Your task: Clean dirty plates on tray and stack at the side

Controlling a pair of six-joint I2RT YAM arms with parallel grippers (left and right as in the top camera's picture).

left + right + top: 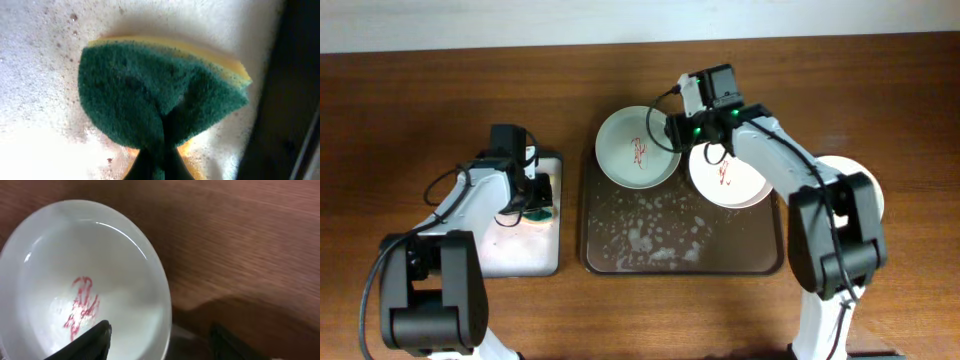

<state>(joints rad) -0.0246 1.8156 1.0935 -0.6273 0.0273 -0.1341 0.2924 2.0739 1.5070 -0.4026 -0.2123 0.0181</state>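
Observation:
A pale green plate (pixel 638 147) with a red sauce smear sits at the back left of the dark tray (pixel 680 250), which is wet with suds. A white plate (pixel 725 177) with red sauce lies at the tray's back right. A third plate (pixel 870 195) lies on the table right of the tray, mostly hidden by my right arm. My right gripper (pixel 672 130) is open and straddles the green plate's right rim; in the right wrist view one finger is over the plate (pixel 75 280) and one outside it (pixel 162 340). My left gripper (pixel 160 167) is shut on a green-and-yellow sponge (pixel 160 95).
The sponge and my left gripper (pixel 535 195) are over the small white-lined sponge tray (pixel 520 245), left of the dark tray. Its lining is foamy (pixel 35 60). Brown wooden table (pixel 420 100) lies all around.

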